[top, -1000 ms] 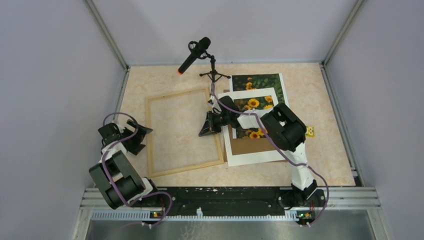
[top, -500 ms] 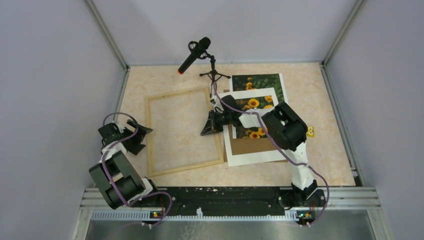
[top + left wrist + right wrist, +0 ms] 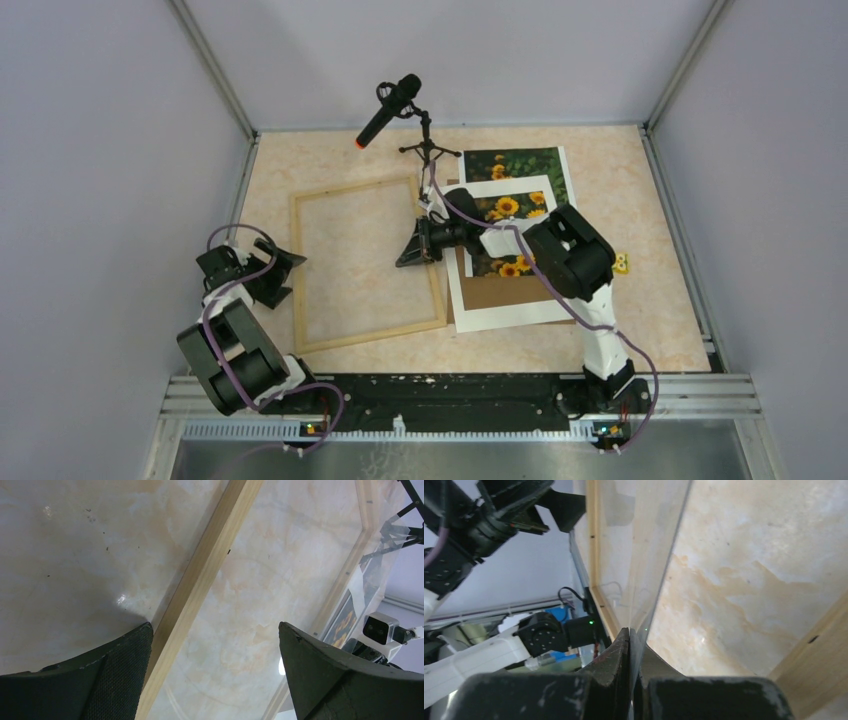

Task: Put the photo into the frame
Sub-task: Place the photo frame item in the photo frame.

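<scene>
Right arm [image 3: 560, 255] edged left, jaws pinching clear pane [image 3: 634, 540] over frame [image 3: 370, 335].

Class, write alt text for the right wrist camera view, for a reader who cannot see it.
The right gripper, shut, pinches the edge of a thin clear sheet that stretches away from the camera. Marbled tabletop fills the right of the picture, and the light-wood frame crosses its lower right corner.

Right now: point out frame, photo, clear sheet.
frame [image 3: 372, 337], top external view, near strip
photo [image 3: 525, 163], top external view, uncovered far end
clear sheet [image 3: 639, 540], right wrist view, flat face
</scene>
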`<state>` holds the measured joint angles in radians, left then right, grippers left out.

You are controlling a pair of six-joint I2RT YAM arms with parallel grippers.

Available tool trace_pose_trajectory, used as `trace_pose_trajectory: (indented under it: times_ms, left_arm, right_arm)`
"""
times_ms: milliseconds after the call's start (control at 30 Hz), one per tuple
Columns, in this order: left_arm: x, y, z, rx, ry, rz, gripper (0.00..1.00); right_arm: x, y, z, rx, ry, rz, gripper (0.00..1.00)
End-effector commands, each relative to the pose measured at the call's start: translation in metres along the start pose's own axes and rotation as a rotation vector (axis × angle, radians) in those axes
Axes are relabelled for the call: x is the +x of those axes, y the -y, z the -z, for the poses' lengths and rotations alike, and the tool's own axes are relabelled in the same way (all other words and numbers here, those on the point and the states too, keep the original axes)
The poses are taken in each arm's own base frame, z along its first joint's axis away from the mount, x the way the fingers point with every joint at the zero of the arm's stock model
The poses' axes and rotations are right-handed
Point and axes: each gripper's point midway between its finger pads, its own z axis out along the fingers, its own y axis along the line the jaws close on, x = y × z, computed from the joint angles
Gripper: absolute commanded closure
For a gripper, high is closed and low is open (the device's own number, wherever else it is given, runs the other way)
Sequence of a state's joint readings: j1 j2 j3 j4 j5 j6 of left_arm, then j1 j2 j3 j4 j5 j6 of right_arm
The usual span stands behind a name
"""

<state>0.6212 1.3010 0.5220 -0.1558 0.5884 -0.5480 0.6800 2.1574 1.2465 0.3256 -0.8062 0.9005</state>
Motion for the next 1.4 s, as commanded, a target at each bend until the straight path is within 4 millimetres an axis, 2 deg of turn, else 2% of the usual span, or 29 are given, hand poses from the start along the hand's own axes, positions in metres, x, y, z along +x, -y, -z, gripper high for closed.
trace_pose_trajectory:
  times_ms: [0,267,700,1367]
  left_arm:
    - [-0.009,0.006,0.0,0.024,0.02,-0.032,0.02]
    - [-0.01,0.006,0.0,0.023,0.019,-0.033,0.02]
    - [-0.009,0.005,-0.002,0.024,0.014,-0.027,0.02]
    - [-0.009,0.007,-0.001,0.03,0.016,-0.031,0.01]
  right_arm:
    - [-0.006,-0.03,0.002,-0.169,0.003,0.002,1.0]
    - [-0.004,-0.044,0.005,-0.267,-0.008,-0.056,1.0]
    - [-0.009,-0.059,0.009,-0.322,-0.007,-0.061,1.0]
    - [-0.013,-0.071,0.011,-0.344,-0.003,-0.032,1.0]
